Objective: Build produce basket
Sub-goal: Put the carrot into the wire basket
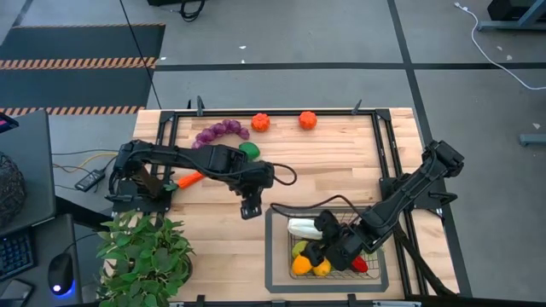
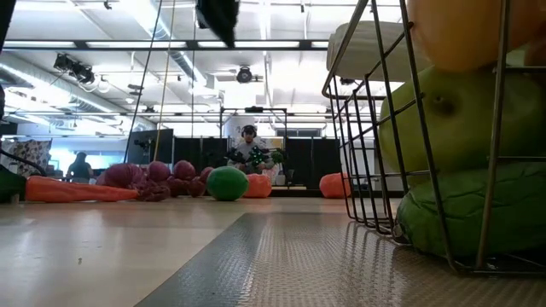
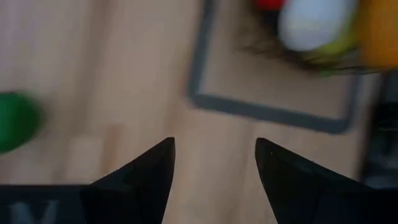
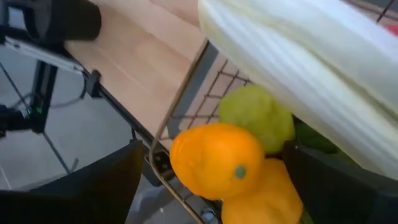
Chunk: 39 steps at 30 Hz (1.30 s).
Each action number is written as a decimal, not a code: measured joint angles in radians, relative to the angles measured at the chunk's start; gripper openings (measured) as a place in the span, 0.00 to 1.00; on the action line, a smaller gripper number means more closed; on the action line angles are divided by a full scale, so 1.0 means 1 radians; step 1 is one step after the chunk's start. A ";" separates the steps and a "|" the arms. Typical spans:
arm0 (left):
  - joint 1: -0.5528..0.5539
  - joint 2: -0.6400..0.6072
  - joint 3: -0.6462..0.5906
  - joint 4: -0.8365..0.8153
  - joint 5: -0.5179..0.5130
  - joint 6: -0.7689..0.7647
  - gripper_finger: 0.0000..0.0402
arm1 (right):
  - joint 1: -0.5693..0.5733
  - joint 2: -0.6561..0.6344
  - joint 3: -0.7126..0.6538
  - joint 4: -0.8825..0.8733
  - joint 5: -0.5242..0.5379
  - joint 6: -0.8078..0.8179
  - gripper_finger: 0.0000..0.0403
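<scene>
Basket (image 1: 281, 281): dark mesh, holds produce (image 1: 304, 228) | right pincer (image 1: 317, 252) open, empty | left pincer (image 1: 250, 210) half-open, empty

Wooden table (image 1: 341, 162) with basket (image 1: 277, 256), grapes (image 1: 220, 131), tomatoes (image 1: 260, 122), carrot (image 1: 189, 179), lime (image 1: 249, 150).

Basket (image 1: 277, 256) dark wire mesh; table (image 1: 324, 166) pale wood, matt; orange tomato (image 4: 214, 158) smooth, glossy.

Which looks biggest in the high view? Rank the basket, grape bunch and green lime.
1. basket, by far the largest
2. grape bunch
3. green lime, the smallest
</scene>
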 joint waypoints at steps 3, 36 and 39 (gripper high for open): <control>0.006 0.000 0.000 -0.083 -0.121 -0.001 0.57 | -0.006 0.000 0.000 -0.004 -0.045 -0.027 0.95; 0.149 -0.085 -0.720 -0.124 -0.041 -0.082 0.46 | -0.104 -0.299 0.000 -0.101 0.199 -0.470 0.95; 0.180 -0.139 -0.787 -0.123 -0.037 -0.074 0.45 | -0.108 -0.298 0.000 -0.157 0.238 -0.457 0.95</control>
